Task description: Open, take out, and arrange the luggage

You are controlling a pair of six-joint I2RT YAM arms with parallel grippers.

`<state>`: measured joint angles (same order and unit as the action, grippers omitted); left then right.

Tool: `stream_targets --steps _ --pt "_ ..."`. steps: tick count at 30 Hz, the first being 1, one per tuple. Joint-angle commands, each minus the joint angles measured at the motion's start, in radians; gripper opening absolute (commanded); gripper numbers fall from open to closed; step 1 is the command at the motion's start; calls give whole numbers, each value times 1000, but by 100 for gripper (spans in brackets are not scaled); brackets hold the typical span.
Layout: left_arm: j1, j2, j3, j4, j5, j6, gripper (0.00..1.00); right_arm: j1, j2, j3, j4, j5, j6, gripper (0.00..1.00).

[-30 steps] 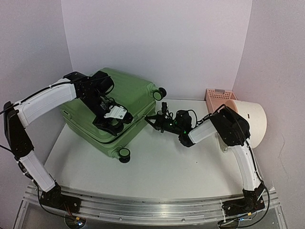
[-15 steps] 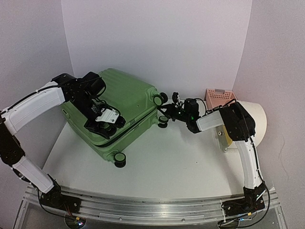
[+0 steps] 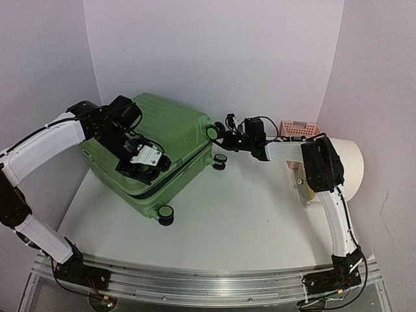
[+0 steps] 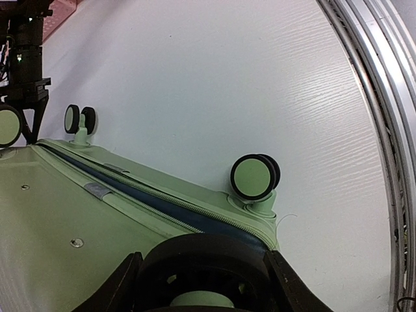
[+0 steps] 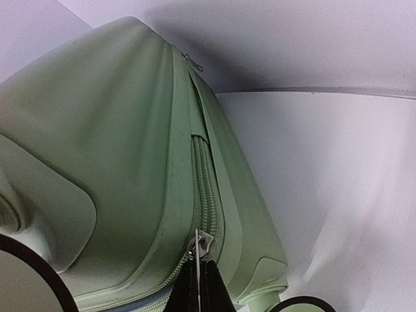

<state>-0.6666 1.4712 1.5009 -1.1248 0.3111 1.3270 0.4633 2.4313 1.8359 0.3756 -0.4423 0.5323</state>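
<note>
The light-green luggage (image 3: 172,133) lies flat at the back left of the table. Its front seam gapes and shows dark blue lining (image 4: 195,218). My left gripper (image 3: 144,168) is shut on one of its black wheels (image 4: 201,257), which fills the gap between the jaws in the left wrist view. My right gripper (image 3: 222,138) is at the suitcase's right end, between the two wheels there. It is shut on the zipper pull (image 5: 199,252), with the slider (image 5: 204,240) just above my fingertips on the curved corner of the zip track.
A pink slotted basket (image 3: 300,129) and a cream drum (image 3: 343,166) on its side stand at the back right, behind my right arm. Walls close in the back and both sides. A metal rail (image 3: 208,279) runs along the near edge.
My right gripper has moved back and right along the seam to the suitcase's far corner, taking the zipper pull with it. The suitcase has turned slightly. My left gripper stayed on the wheel.
</note>
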Motion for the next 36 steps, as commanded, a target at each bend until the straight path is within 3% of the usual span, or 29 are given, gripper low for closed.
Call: stream_targets --steps 1,6,8,10,11,13,15,18,21,25,31,36 --pt "-19 -125 5 -308 117 25 0 -151 61 177 80 293 -88 0" --pt "-19 -117 0 -302 120 28 0 -148 121 276 77 230 -111 0" --pt "-19 -109 2 -284 123 2 0 -134 112 238 81 182 -125 0" --pt "-19 -105 10 -255 122 -50 7 -121 85 180 89 161 -168 0" --pt "-19 -102 18 -221 119 -84 35 -108 34 80 124 143 -190 0" --pt "-19 -99 31 -165 108 -137 69 -97 -38 -58 230 132 -188 0" --pt "-19 -88 54 -87 94 -192 85 -86 -99 -148 277 139 -205 0" --pt "-18 -28 162 2 94 -281 95 -61 -188 -241 285 144 -254 0" --pt "-18 52 293 36 129 -353 98 -27 -274 -331 290 140 -296 0" --pt "-22 143 338 107 101 -379 97 47 -413 -490 293 155 -322 0" --pt "-53 210 339 144 73 -151 99 209 -619 -738 297 214 -275 0" --pt "-150 269 355 141 55 50 100 351 -734 -894 303 278 -160 0"
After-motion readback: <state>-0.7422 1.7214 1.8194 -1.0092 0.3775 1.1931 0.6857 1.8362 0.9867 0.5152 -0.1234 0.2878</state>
